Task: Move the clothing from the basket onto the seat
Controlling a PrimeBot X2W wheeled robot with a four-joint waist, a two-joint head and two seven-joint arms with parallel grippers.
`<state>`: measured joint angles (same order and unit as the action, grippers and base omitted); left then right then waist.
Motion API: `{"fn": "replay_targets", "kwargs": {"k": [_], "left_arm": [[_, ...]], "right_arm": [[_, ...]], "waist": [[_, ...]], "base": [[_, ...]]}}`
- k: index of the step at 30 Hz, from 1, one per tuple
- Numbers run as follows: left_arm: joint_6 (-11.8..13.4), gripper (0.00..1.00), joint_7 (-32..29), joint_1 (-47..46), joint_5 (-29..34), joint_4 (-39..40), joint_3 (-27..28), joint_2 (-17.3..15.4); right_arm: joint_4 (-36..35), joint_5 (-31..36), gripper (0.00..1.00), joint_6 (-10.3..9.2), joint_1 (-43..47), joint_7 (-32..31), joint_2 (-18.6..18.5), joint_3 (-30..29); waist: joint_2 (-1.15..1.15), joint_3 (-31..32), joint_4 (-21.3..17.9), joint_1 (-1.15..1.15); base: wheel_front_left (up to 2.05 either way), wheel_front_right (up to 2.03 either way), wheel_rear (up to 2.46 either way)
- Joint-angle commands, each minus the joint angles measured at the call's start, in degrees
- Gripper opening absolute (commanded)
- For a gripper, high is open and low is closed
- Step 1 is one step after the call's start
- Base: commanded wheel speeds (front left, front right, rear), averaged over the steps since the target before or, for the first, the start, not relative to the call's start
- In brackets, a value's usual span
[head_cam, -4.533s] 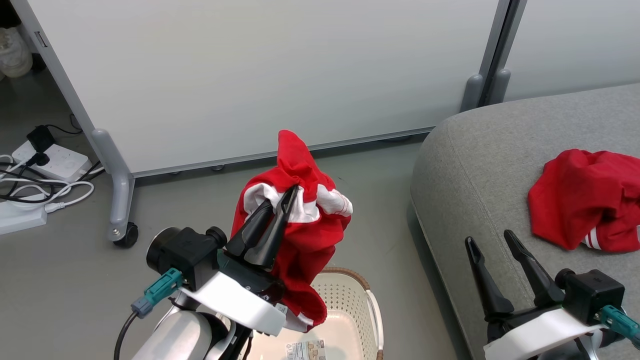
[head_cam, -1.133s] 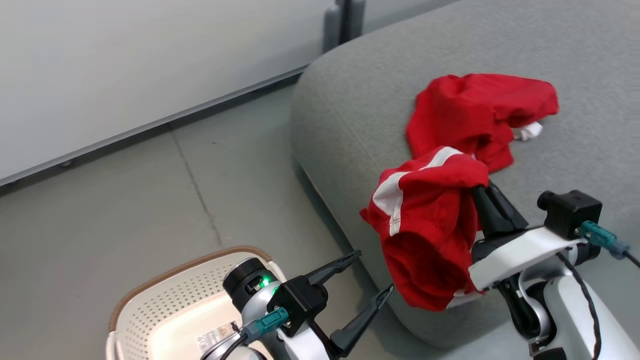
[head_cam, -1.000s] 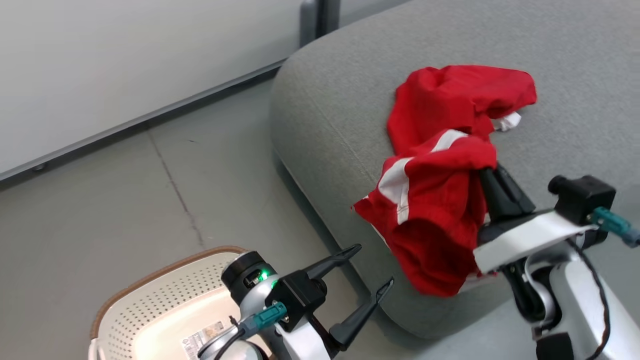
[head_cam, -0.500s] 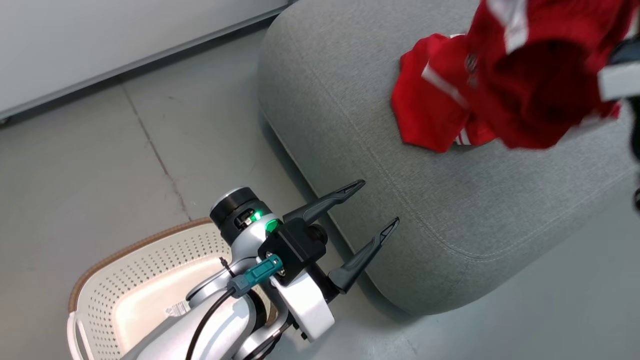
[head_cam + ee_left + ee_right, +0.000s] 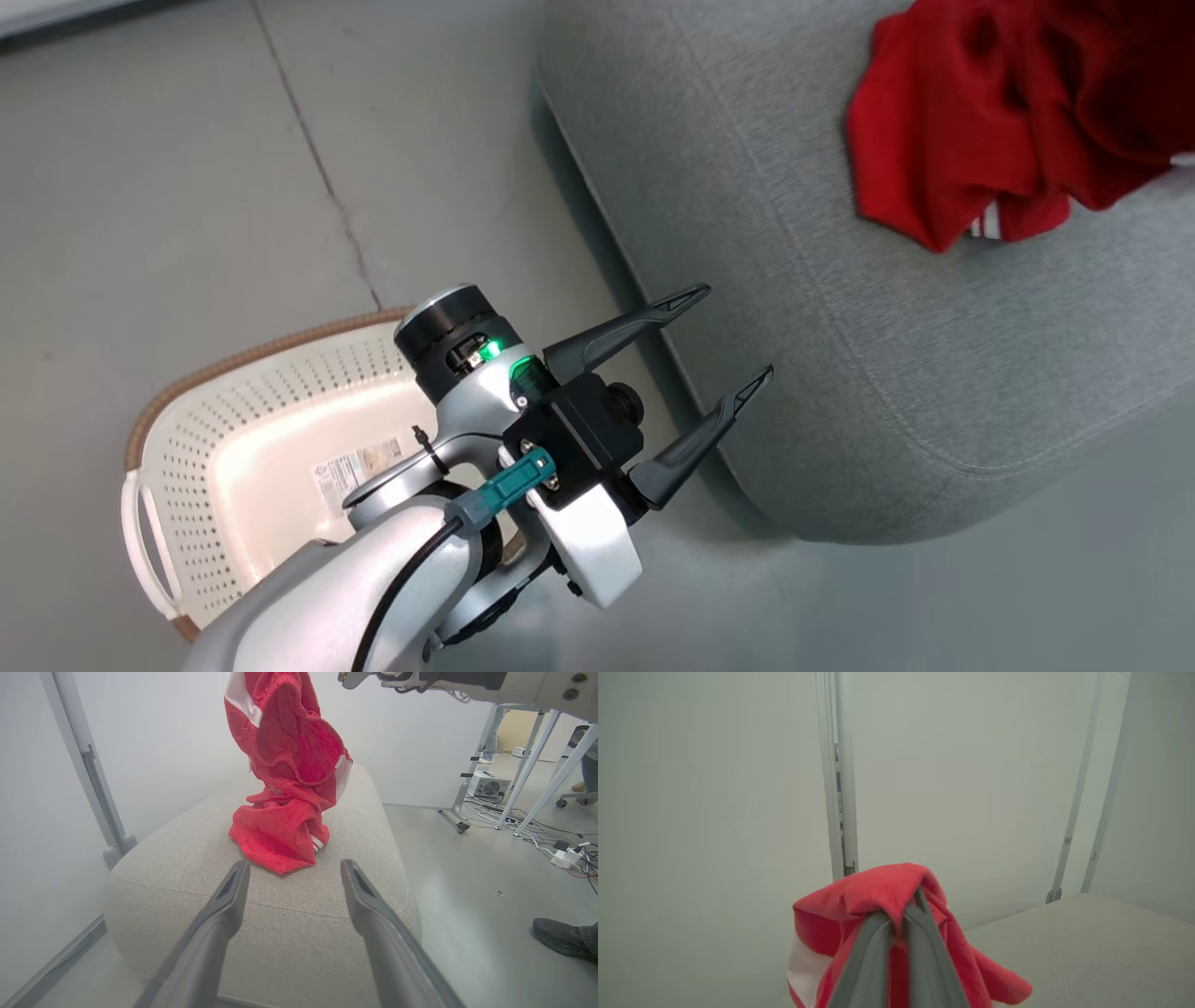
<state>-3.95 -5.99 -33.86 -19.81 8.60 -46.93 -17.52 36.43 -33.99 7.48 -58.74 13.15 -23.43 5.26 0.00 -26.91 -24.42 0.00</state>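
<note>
Red fabric garment with white panels [image 5: 852,898] hangs pinched in the right hand [image 5: 902,904], whose fingers are clamped on a fold. Beneath that hand a second red garment [image 5: 275,835] lies on the large grey upholstered sofa [image 5: 840,373]. Recommendation: lower until the cloth slackens on the cushion, well inside the edge, then part the fingers and lift straight up. Left hand [image 5: 736,331] stands wide and empty. The cream perforated basket [image 5: 233,357] behind it appears emptied.

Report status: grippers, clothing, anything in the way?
Left gripper open, empty, beside seat. Right gripper shut on one garment, hanging over seat; other garment lies on seat. Basket shows no clothing. Drop path clear.
</note>
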Motion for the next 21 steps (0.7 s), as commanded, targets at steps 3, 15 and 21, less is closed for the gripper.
{"fn": "replay_targets", "kwargs": {"k": [3, 15, 21], "left_arm": [[-0.1, 1.0, -0.7, -1.8, 0.7, 0.7, 0.2, -0.7], [-0.2, 1.0, -2.1, -4.2, 2.0, 1.7, 0.1, -2.3], [-0.1, 1.0, -0.4, -2.4, 0.9, 0.0, -0.6, -1.6]], "right_arm": [[3.4, -2.0, 0.0, 0.04, -0.1, 1.3, 0.4, 0.3], [9.8, -5.5, 0.0, 0.04, 3.4, 2.1, 3.2, -2.5], [9.7, -0.3, 1.0, 0.04, 5.7, 2.1, 3.6, -5.8]], "waist": [[0.0, -4.8, 1.9, 0.0], [0.0, -10.3, 2.7, 0.0], [0.0, -6.6, 2.7, 0.0]], "base": [[0.0, 0.0, 0.0], [0.0, 0.0, 0.0], [0.0, 0.0, 0.0]]}}
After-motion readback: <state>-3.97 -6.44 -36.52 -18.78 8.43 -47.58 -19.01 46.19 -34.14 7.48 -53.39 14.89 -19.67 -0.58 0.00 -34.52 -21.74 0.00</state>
